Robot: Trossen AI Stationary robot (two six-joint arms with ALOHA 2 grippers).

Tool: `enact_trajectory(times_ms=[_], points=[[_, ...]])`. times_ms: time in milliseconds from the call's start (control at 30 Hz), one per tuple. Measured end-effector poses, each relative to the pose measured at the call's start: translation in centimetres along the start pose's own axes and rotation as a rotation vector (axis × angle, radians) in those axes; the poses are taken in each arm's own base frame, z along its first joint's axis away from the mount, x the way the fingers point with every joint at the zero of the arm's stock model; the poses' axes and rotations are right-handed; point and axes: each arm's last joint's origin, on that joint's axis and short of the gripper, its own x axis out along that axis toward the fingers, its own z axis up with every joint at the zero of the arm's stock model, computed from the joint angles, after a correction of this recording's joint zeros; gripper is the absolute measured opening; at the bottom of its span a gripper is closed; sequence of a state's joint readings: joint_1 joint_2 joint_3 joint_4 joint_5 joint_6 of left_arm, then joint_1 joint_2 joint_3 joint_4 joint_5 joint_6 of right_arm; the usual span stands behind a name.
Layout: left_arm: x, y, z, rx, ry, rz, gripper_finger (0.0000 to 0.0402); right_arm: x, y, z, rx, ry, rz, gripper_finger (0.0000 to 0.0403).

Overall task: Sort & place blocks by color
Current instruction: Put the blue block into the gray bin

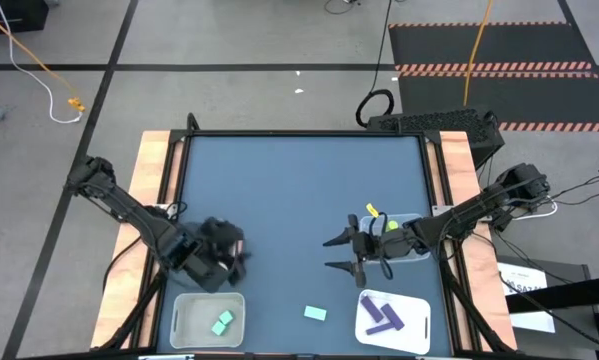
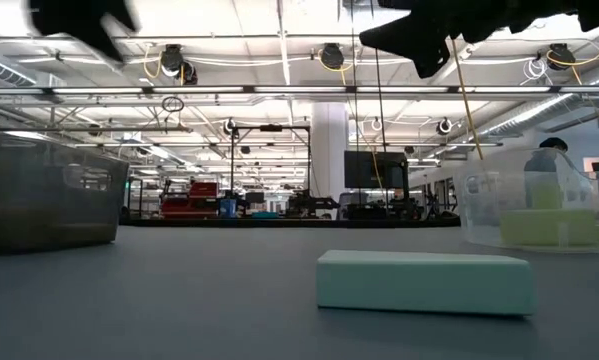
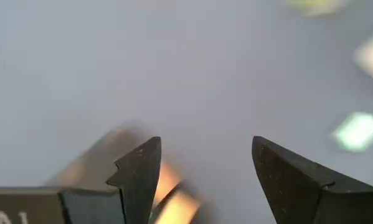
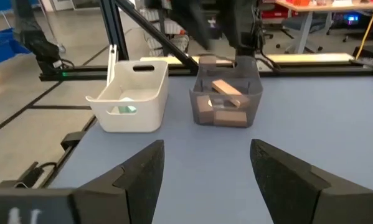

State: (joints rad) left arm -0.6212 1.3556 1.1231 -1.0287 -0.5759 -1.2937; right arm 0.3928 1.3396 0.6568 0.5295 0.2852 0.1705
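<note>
My left gripper (image 1: 222,252) is open over the dark grey bin (image 4: 226,96), which holds salmon-orange blocks (image 4: 226,88). A blurred salmon shape (image 3: 174,193) shows just below its fingers (image 3: 205,180). My right gripper (image 1: 341,253) hangs open above the table beside the clear bin (image 1: 407,247) of yellow-green blocks (image 1: 390,226). One mint-green bar (image 1: 315,313) lies flat on the table and looks large in the low view (image 2: 424,282). Mint-green blocks (image 1: 223,321) sit in the white bin (image 1: 184,322). Purple blocks (image 1: 382,316) lie on the white tray (image 1: 417,330).
The bins and tray stand along the table's near half: grey bin (image 2: 44,195) and white bin (image 4: 133,93) on the left, clear bin (image 2: 539,205) and tray on the right. The far half of the blue mat (image 1: 299,175) is bare. Wooden rails edge both sides.
</note>
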Motion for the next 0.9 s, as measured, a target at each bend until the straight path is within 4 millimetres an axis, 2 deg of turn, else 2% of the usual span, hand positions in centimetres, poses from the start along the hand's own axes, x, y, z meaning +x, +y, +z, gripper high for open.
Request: enact_trajectory(times_ms=[167, 267, 367, 500, 700, 900], points=[[1.6, -4.6, 0.4, 0.404, -0.204, -0.268, 0.0252, 0.0, -0.1, -0.3, 0.037, 0.025, -0.006, 0.0228], [3.2, -6.9, -0.1, 0.623, -0.288, -0.318, 0.0252, 0.0, -0.1, -0.3, 0.042, 0.033, -0.009, 0.0228], [5.4, -8.6, -0.9, 0.745, -0.328, -0.315, 0.0253, 0.0, -0.1, -0.4, 0.042, 0.037, -0.009, 0.0228], [8.4, -10.1, -1.7, 0.731, -0.332, -0.343, 0.0253, 0.0, -0.1, -0.5, 0.046, 0.048, -0.012, 0.0228], [12.4, -12.1, -3.2, 0.662, -0.294, -0.509, 0.0253, 0.0, -0.1, -0.7, 0.062, 0.072, -0.017, 0.0228], [16.0, -13.1, -5.5, 0.768, -0.295, -0.568, 0.0253, -0.1, -0.2, -1.0, 0.053, 0.101, -0.024, 0.0228]])
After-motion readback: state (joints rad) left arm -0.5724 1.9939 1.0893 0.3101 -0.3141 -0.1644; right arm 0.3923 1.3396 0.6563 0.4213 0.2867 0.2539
